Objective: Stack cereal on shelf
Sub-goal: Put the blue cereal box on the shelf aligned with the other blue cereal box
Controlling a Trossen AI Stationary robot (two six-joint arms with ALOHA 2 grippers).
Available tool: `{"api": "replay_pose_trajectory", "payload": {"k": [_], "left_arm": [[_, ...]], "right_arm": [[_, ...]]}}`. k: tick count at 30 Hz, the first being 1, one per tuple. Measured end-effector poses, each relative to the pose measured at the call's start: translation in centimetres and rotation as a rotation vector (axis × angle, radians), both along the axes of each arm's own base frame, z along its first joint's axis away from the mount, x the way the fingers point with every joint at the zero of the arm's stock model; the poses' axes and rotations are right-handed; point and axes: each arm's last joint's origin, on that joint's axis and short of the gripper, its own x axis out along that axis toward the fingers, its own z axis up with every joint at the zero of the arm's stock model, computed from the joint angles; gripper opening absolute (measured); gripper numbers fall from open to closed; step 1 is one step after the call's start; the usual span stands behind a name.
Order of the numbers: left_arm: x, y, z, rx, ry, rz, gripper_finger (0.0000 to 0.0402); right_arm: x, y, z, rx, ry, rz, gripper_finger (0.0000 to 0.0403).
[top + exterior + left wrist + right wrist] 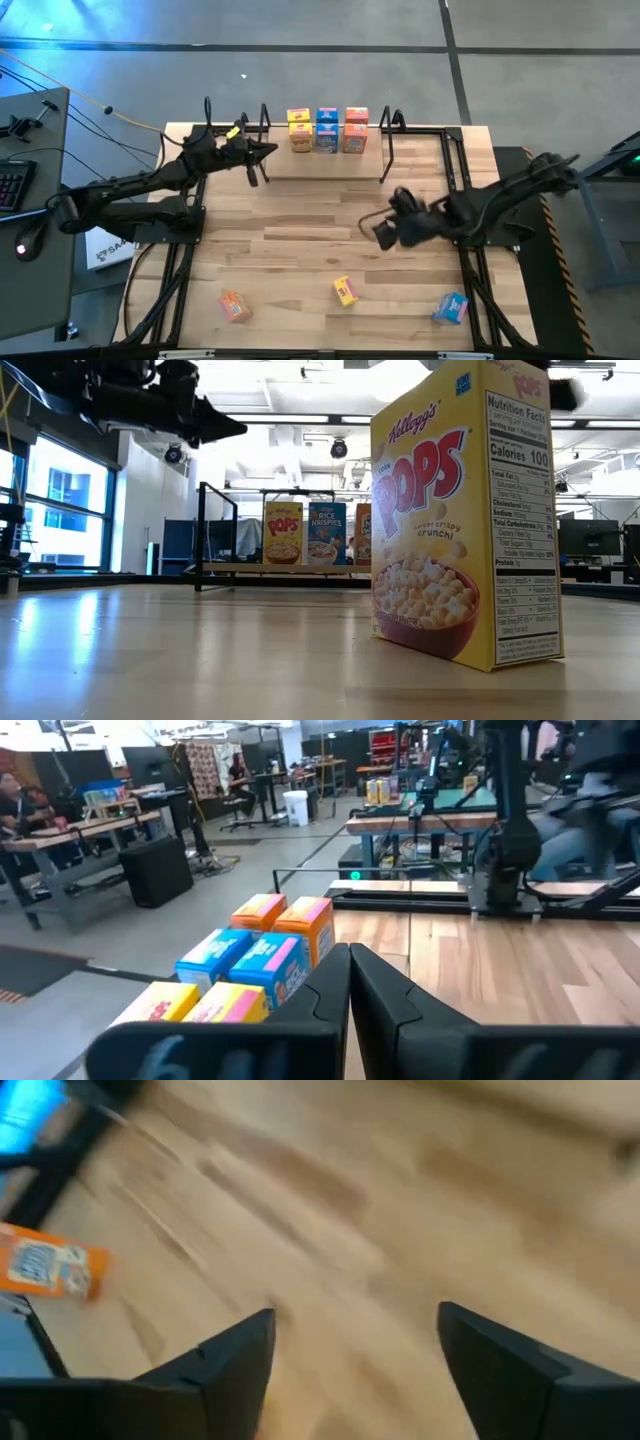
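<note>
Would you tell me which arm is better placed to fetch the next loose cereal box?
Probably the right: its open gripper hovers mid-table, nearer the yellow box. The left gripper is shut by the shelf.

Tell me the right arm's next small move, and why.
Probably lower the right end effector toward the yellow box. Its fingers are open and empty over bare table, that box is the nearest of three left off the shelf, and the left end effector sits shut by the shelf.

I count nine cereal boxes: six stacked on the shelf (330, 165), two yellow (299, 131), two blue (326, 131), two orange (355, 130). Three lie loose on my table (300, 240): one orange (234, 306), one yellow (345, 291), one blue (451, 308).
</note>
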Motion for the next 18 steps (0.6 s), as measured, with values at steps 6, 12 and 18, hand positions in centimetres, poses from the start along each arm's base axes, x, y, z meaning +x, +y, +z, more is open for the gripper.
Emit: {"api": "replay_pose_trajectory", "payload": {"k": [6,12,18], "left_arm": [[0.0,0.2,-0.2,-0.007,0.010,0.008,0.0003],[-0.3,0.0,-1.6,-0.016,0.021,0.008,0.0003],[-0.5,-0.2,-2.7,-0.043,0.027,0.009,0.0003]], "right_arm": [[-0.7,4.8,1.1,0.272,0.252,-0.199,0.0289],[-2.8,9.9,0.3,0.478,0.401,-0.412,0.0289],[-3.6,12.1,-1.0,0.585,0.661,-0.454,0.0289]]}}
